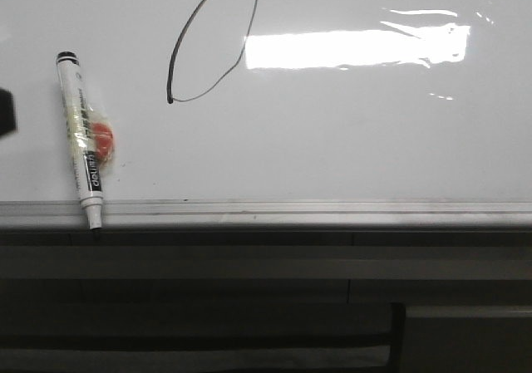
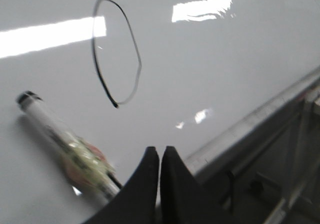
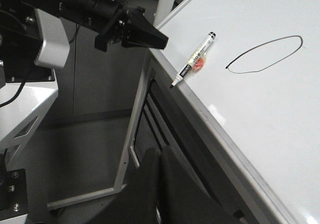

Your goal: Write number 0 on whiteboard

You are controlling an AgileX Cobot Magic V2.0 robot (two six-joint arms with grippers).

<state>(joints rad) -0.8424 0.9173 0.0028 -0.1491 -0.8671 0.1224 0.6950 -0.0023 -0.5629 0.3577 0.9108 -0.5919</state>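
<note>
The whiteboard [image 1: 357,140] [image 2: 210,59] [image 3: 270,114] lies flat and carries the number 0 [image 1: 213,41] [image 2: 116,52] [image 3: 265,54], a thin black slanted oval with a small gap. A white marker pen [image 1: 81,132] [image 2: 65,141] [image 3: 195,59] lies loose on the board left of the oval, its black tip over the grey rim [image 1: 332,213]. My left gripper [image 2: 160,151] [image 3: 164,39] is shut and empty, hovering near the board's left front corner beside the pen. My right gripper [image 3: 160,151] is shut and empty, off the board in front of its edge.
An orange-red blob under clear tape [image 1: 101,140] sticks to the pen's barrel. Dark grey ledges [image 1: 249,290] run below the rim. The right wrist view shows a metal frame [image 3: 132,134] under the board and the left arm's base [image 3: 30,84] beyond it.
</note>
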